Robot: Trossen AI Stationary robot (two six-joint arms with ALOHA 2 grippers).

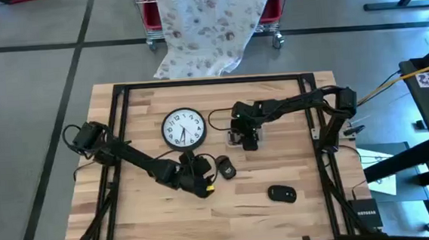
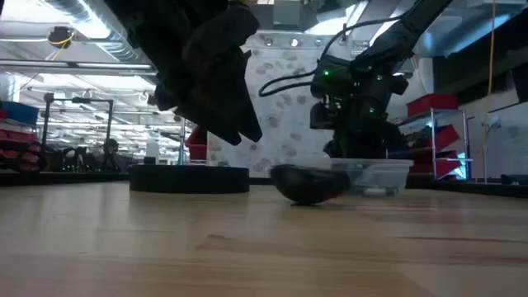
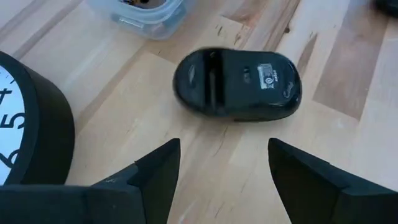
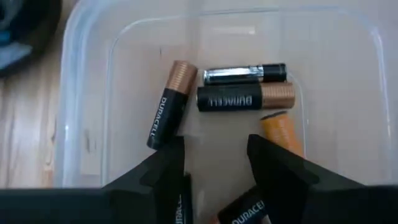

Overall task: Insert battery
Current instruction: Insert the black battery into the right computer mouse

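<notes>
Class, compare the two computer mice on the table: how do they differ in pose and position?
The mouse near the left pincer lies belly-up, its underside label and open slot showing; the other mouse lies apart on bare wood, seemingly right way up. The first sits just ahead of the open left pincer; the second has no pincer near it. Both are small, dark and rounded.

A round black-rimmed wall clock [image 1: 182,129] lies face up on the wooden table [image 1: 130,217], a second black mouse [image 1: 282,194] sits near the front right, a patterned cloth [image 1: 208,22] drapes over a red cart [image 1: 271,6] behind the table, and a Netgear box [image 1: 365,213] lies right of the table.
</notes>
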